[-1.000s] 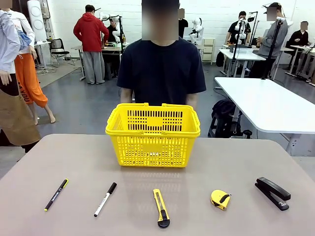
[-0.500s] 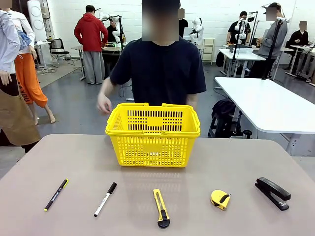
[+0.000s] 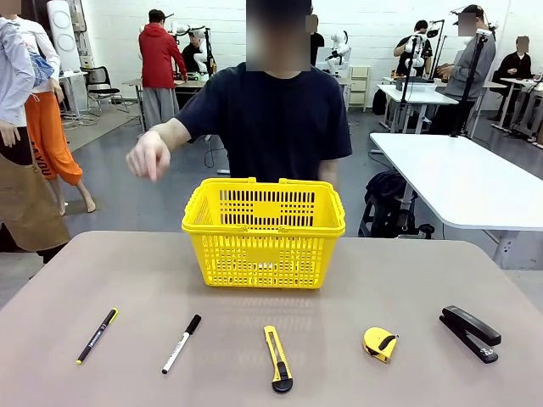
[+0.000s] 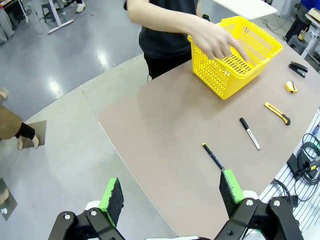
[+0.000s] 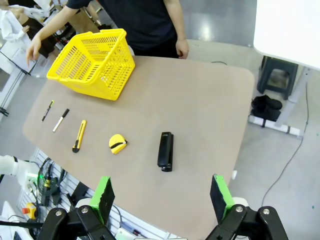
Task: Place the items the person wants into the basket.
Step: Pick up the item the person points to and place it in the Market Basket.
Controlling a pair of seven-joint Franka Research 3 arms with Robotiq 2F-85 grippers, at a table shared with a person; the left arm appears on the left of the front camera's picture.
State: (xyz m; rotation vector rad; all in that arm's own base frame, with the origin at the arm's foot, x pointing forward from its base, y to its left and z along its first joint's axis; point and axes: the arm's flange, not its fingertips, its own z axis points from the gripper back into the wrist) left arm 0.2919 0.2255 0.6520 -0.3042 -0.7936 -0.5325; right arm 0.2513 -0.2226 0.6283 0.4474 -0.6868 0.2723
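The yellow basket point(image 3: 264, 232) stands at the far middle of the table, in front of the person point(image 3: 278, 119) in a dark T-shirt. One hand point(image 3: 148, 156) of the person is raised out to the basket's left. Along the near edge lie the black pen point(image 3: 97, 335), the white marker point(image 3: 181, 343) and the round tape measure point(image 3: 380, 343). The left wrist view looks down on the basket point(image 4: 234, 55), pen point(image 4: 213, 156) and marker point(image 4: 249, 133); my left gripper point(image 4: 172, 194) is open and held high, off the table's side. My right gripper point(image 5: 161, 197) is open too, held high.
A yellow utility knife point(image 3: 277, 359) lies between marker and tape measure. A black stapler point(image 3: 470, 332) sits at the near right. Bare tabletop point(image 3: 127, 271) surrounds the basket. A white table point(image 3: 462, 182) stands behind on the right; other people work in the background.
The person's arm has come up from behind the basket and swung out to the left, hand raised. Nothing on the table has moved.
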